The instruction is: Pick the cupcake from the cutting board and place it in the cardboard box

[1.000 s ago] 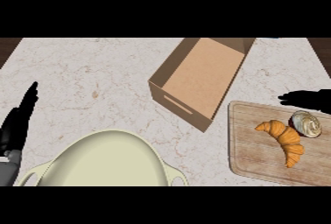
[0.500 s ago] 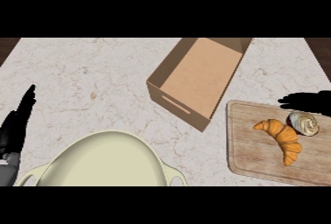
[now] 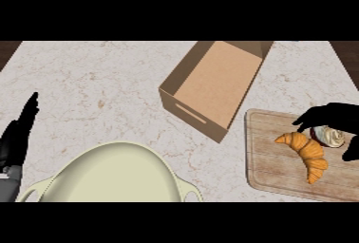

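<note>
Cupcake (image 3: 331,136) sits at the cutting board's (image 3: 270,161) far right corner, beside a croissant (image 3: 307,153); right hand (image 3: 335,115) curls around it. Cardboard box (image 3: 214,85) lies open mid-counter, no legible markings. Left hand (image 3: 20,130) rests open, fingers straight, at the counter's left edge.

A cardboard box (image 3: 217,85) sits tilted at the far middle of the tabletop (image 3: 98,80), with a cutting board (image 3: 273,161) just beside it to the near right. On the board, a croissant (image 3: 307,151) lies left of the cupcake (image 3: 332,136), the two touching. The right hand (image 3: 335,116) curls over the cupcake from behind. A pot (image 3: 116,175) stands at the near left, the left hand (image 3: 15,142) resting beyond it at the left edge.
</note>
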